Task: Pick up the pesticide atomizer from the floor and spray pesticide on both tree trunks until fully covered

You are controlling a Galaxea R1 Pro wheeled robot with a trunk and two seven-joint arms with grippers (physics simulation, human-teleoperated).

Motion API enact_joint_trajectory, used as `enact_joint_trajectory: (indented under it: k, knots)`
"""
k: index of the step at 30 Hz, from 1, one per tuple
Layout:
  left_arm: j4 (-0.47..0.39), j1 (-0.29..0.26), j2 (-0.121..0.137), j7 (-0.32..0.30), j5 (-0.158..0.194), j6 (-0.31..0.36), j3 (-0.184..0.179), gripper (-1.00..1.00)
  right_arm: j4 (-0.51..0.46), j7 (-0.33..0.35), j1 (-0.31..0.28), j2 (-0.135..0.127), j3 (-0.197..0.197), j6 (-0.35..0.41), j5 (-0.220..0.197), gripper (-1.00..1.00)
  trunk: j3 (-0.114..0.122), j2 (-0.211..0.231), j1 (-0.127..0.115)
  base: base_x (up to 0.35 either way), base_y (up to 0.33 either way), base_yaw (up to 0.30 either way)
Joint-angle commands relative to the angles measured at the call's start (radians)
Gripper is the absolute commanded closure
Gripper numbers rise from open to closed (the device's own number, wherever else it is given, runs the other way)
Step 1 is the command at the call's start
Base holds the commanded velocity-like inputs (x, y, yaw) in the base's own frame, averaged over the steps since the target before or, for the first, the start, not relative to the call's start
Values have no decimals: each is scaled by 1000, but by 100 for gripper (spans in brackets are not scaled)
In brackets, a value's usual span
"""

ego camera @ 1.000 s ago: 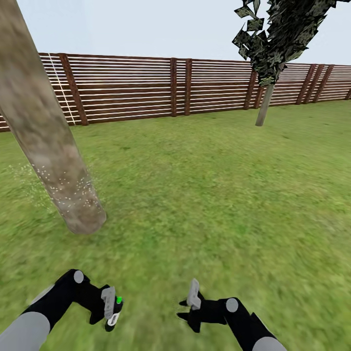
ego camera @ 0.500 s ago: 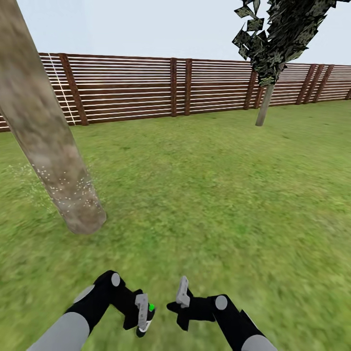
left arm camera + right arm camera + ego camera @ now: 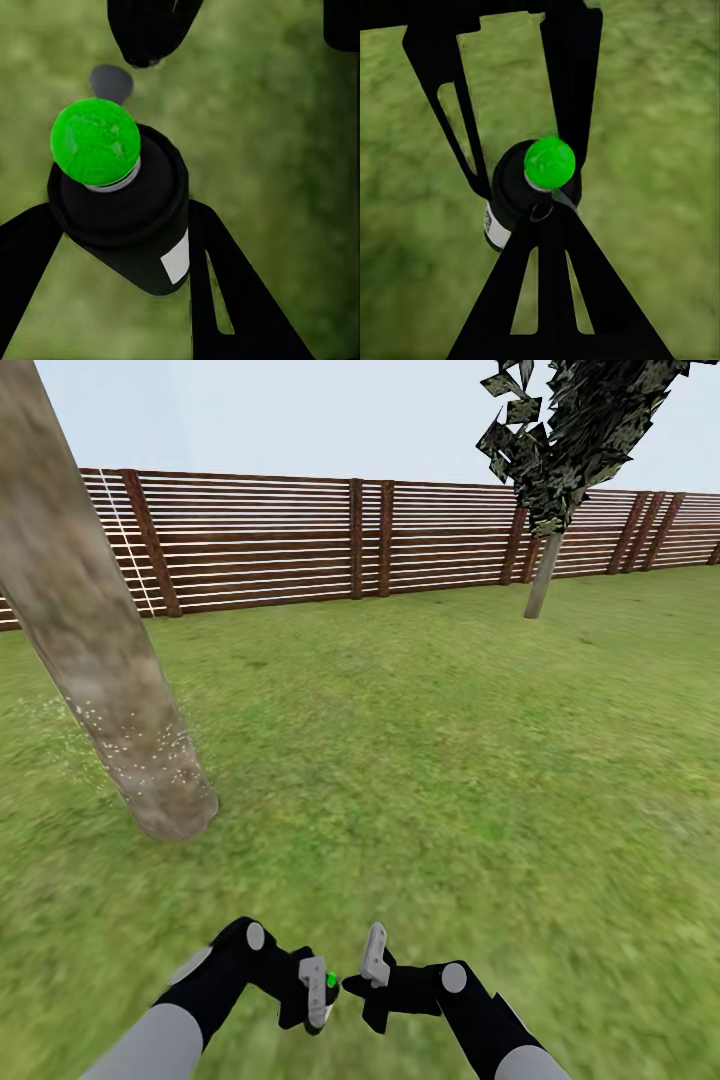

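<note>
Near tree trunk stands far left, leaning, thick and mottled. Whitish pesticide specks dot its lower part and the grass just beside it; the upper trunk looks bare of specks, so coverage is likely partial.

The left pincer sits low in the head view, clenched on the atomizer. In the left wrist view the atomizer is a black can with a white label, and its tip shows green here, not red. It sits between the two dark fingers, nozzle end pointing away from the wrist.

The right pincer is just beside it, nearly touching. In the right wrist view the atomizer lies right at the right pincer's fingertips, with the left pincer's fingers beyond it. Whether the right pincer is released or clenched, I cannot tell; it grasps nothing that I can see.

Key relation: the atomizer lies in the left pincer, the speckled trunk is ahead and to the left of it, close. The second tree with its thin-looking trunk stands well apart, far right near the slat fence. The left arm is the nearer one to the near trunk. Next spray probably needs the nozzle raised toward the trunk's bare upper part, across open lawn.
</note>
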Motion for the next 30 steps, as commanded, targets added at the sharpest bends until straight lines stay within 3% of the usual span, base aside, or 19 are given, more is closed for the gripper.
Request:
enact_joint_trajectory:
  k: [1,27,30]
  knots:
    - [8,0,-1,-3,0,-1,-1,100,0,0,0,0,0,0,0,100,0,0,0,0,0,0]
    - [23,1,-18,-18,17,-16,2,100,0,-2,0,0,0,0,0,100,0,0,0,0,0,0]
    - [23,1,-19,-18,51,-19,1,100,1,-2,0,0,-1,0,0,100,0,0,0,0,0,0]
